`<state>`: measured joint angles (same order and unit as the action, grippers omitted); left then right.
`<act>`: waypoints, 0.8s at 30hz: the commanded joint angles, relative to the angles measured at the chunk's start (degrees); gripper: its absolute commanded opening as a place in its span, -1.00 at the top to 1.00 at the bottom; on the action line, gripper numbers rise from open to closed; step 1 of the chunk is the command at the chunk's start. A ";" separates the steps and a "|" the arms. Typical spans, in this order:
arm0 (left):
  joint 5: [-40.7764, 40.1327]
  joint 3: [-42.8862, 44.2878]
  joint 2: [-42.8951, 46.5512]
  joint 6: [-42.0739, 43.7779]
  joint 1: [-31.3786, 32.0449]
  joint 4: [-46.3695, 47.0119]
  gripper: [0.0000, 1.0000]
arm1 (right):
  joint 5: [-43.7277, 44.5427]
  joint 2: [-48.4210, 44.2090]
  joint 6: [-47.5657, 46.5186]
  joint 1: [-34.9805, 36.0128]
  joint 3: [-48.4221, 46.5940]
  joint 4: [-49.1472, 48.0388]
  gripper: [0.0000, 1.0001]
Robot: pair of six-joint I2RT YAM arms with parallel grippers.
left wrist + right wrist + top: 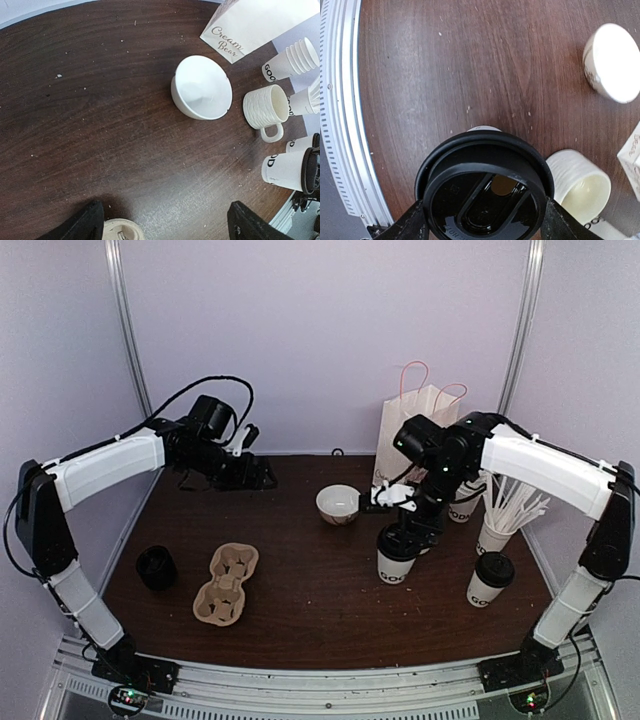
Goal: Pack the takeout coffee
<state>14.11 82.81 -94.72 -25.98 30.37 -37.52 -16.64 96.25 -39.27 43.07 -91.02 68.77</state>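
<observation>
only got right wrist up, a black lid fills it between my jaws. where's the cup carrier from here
Observer: The cup carrier lies at the near left of the table, well apart from your lidded cup.
Operator: any other coffee out there
Observer: Yes, a second lidded cup stands upright to the right of yours, nearer the front edge.
Operator: left arm blocking the way over?
Observer: Probably not: the left gripper hovers over the far left of the table, jaws open and empty.
</observation>
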 commanded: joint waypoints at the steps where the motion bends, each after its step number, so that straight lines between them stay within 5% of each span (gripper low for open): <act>1: 1.53 4.26 -1.68 1.98 -1.05 0.75 -0.79 | -0.09 -6.65 -0.69 -3.31 6.02 3.82 -0.42; 24: 2.42 5.89 -3.29 2.49 -1.72 1.23 -0.95 | 3.42 -12.09 -2.02 -25.66 17.85 -0.80 -0.42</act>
<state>16.78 88.55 -98.94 -24.71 28.97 -37.76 -15.00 84.51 -40.80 19.05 -73.91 70.52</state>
